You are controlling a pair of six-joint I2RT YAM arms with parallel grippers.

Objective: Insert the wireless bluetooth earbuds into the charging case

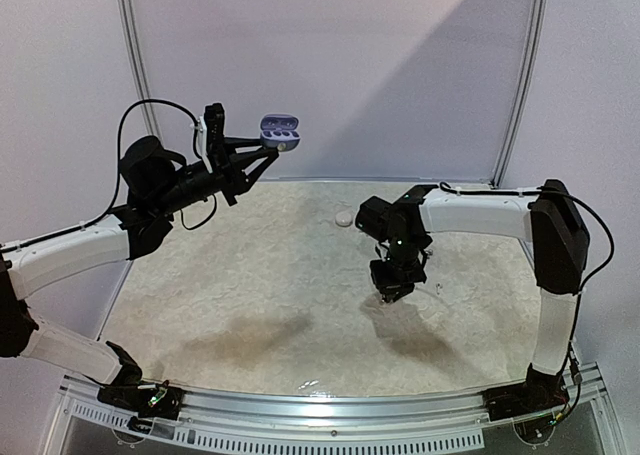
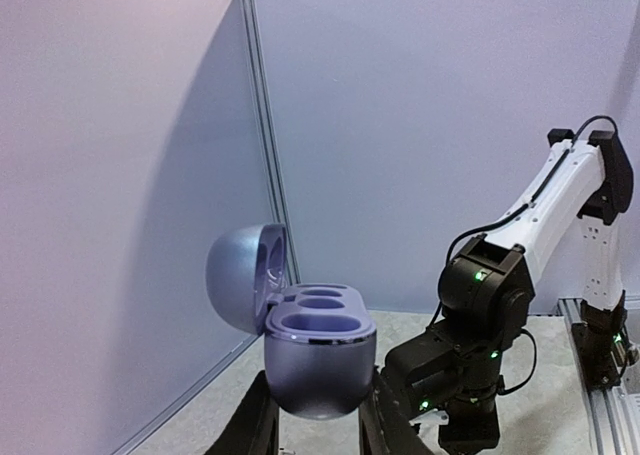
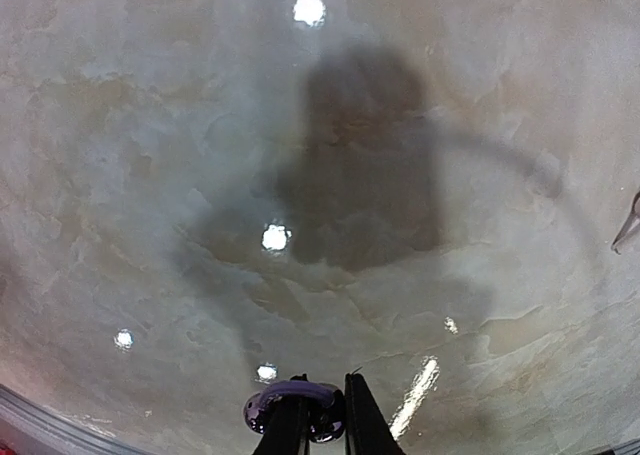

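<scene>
— Where was the charging case?
— My left claw clamped its base, lid open, high above the table.
— And the earbud?
— Pinched in my right claw, jaws closed on it, over the table.

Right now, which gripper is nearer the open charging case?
Left. The left gripper clamps the charging case from both sides, raised above the table; the right gripper hangs low over it, well apart, pinching an earbud.
</scene>
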